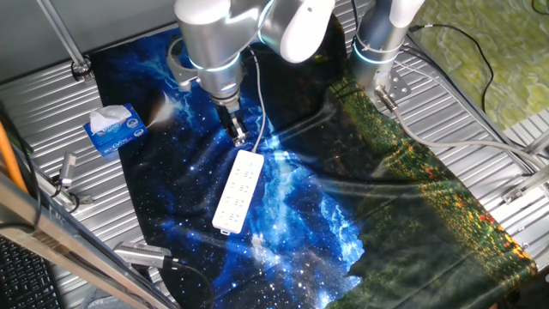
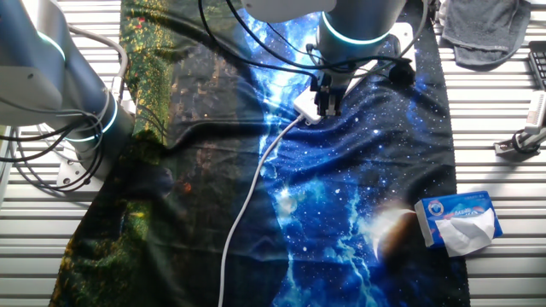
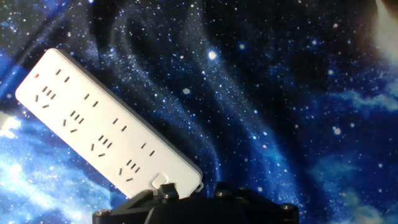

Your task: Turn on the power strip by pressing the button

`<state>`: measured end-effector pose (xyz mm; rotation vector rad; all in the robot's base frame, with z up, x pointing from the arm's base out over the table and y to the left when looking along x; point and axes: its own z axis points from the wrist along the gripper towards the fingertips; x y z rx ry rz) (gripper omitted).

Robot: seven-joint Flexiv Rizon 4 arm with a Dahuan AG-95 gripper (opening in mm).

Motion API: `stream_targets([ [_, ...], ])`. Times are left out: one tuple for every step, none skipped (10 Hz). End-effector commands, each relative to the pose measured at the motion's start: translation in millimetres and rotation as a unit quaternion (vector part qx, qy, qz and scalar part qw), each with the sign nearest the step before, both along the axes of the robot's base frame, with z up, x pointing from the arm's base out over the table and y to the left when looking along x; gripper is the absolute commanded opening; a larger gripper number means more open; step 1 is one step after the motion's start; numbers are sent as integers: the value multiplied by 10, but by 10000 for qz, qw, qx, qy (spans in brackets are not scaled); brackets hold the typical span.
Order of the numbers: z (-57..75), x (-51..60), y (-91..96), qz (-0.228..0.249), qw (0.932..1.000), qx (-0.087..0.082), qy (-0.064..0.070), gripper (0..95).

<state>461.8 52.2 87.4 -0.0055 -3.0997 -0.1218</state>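
The power strip (image 1: 238,190) lies flat on the galaxy cloth, a long white bar with two rows of dark socket holes. In the hand view it (image 3: 93,118) runs from upper left to the bottom centre. Its button (image 3: 160,180) is a small pale square at the near, corded end. My gripper (image 1: 236,130) points down over that end. In the hand view the gripper (image 3: 194,191) shows two dark fingertips with a gap between them. The left fingertip (image 3: 166,191) is at the button's near edge; I cannot tell if it touches. The other fixed view shows the gripper (image 2: 328,104) over the strip's end (image 2: 305,109).
The white cord (image 2: 247,196) runs from the strip across the cloth toward the table edge. A blue-and-white tissue box (image 1: 113,129) stands left of the cloth. A second arm (image 1: 382,43) stands at the back right. A grey rag (image 2: 490,30) lies at one corner.
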Motion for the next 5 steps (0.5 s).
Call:
stream_targets([
  [6, 6, 2, 13, 10000, -29, 2, 0],
  [13, 6, 1, 29, 10000, -18, -8, 0],
  [18, 6, 1, 46, 10000, -15, -13, 0],
  [21, 6, 2, 62, 10000, -15, -13, 0],
  [26, 6, 1, 70, 10000, -17, -12, 0],
])
